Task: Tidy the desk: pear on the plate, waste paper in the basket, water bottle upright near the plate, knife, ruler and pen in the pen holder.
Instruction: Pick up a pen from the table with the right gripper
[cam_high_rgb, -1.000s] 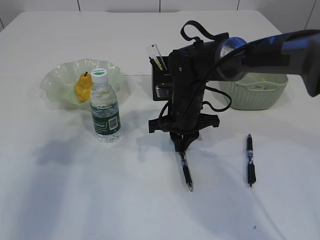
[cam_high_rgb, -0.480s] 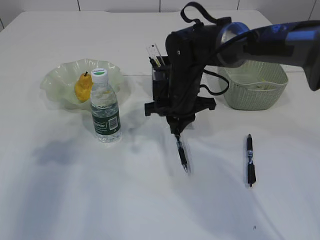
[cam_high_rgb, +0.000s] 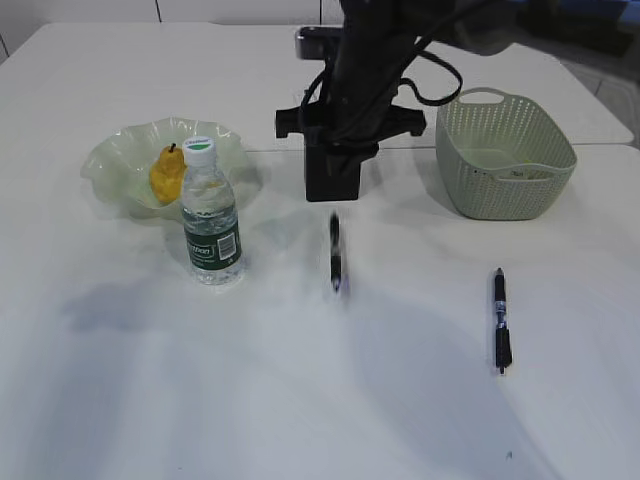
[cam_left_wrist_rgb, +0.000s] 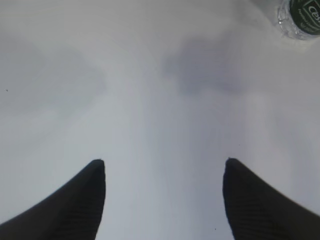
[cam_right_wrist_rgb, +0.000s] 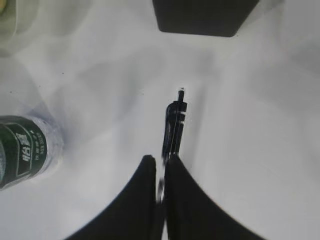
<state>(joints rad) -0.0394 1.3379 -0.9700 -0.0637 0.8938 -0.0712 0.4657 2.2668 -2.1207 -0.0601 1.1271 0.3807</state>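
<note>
The pear (cam_high_rgb: 165, 175) lies on the plate (cam_high_rgb: 112, 152), and the water bottle (cam_high_rgb: 211, 225) stands upright in front of it. My right arm is raised over the black pen holder (cam_high_rgb: 333, 182). One pen (cam_high_rgb: 335, 255) is a blurred upright streak in the air below the arm, with bare table between it and the holder. In the right wrist view my right gripper (cam_right_wrist_rgb: 160, 159) has its fingers almost together. That pen (cam_right_wrist_rgb: 175, 125) runs on from their tips, partly behind the right finger. My left gripper (cam_left_wrist_rgb: 164, 162) is open over bare table. Knife, ruler and waste paper are out of view.
A second pen (cam_high_rgb: 500, 320) lies on the table at the front right. The sage-green basket (cam_high_rgb: 505, 165) stands at the back right, beside the pen holder (cam_right_wrist_rgb: 205, 15). The bottle (cam_right_wrist_rgb: 22, 145) stands left of the right gripper, and its base (cam_left_wrist_rgb: 300, 17) shows in the left wrist view.
My right arm has risen and moved back over the pen holder. The pen hung from its fingertips before; now it is lower relative to them and blurred. The left gripper has not moved.
</note>
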